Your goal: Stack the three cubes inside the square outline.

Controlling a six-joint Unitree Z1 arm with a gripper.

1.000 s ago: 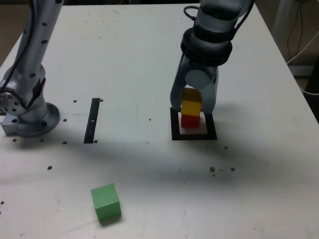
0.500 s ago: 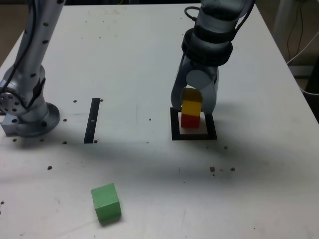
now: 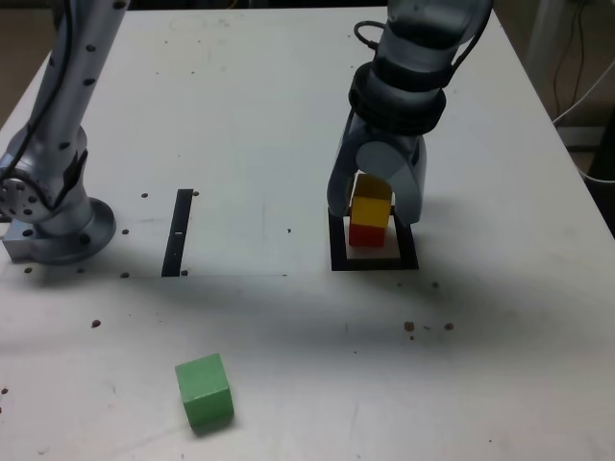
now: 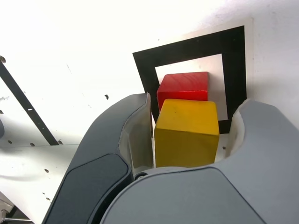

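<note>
Red cube [image 3: 365, 233]: sitting flat in the white centre of the square outline, right of centre in the exterior view; in the wrist view [image 4: 183, 87] its top face is showing beyond the yellow one.

Yellow cube [image 3: 370, 205]: resting squarely on top of the red cube, forming a stack of two; filling the middle of the wrist view [image 4: 187, 133].

Green cube [image 3: 204, 391]: lying alone on the table in the lower left of the exterior view, well apart from the stack and turned slightly askew.

Square outline [image 3: 337, 255]: lying flat on the table, right of centre in the exterior view; its black frame [image 4: 144, 70] is showing around the red cube in the wrist view.

Gripper [image 3: 373, 200]: pointing down over the stack, straddling the yellow cube; jaws standing partly apart. In the wrist view [image 4: 189, 135] one finger is lying just beside the cube, contact not clear, and the other is standing off with a visible gap, so nothing is being clamped.

Black strip [image 3: 179, 232]: lying left of centre in the exterior view, well apart from the outline.

Arm base [image 3: 53, 216]: sitting at the left edge of the exterior view.

Table [image 3: 240, 115]: white, carrying scattered dark specks.
</note>
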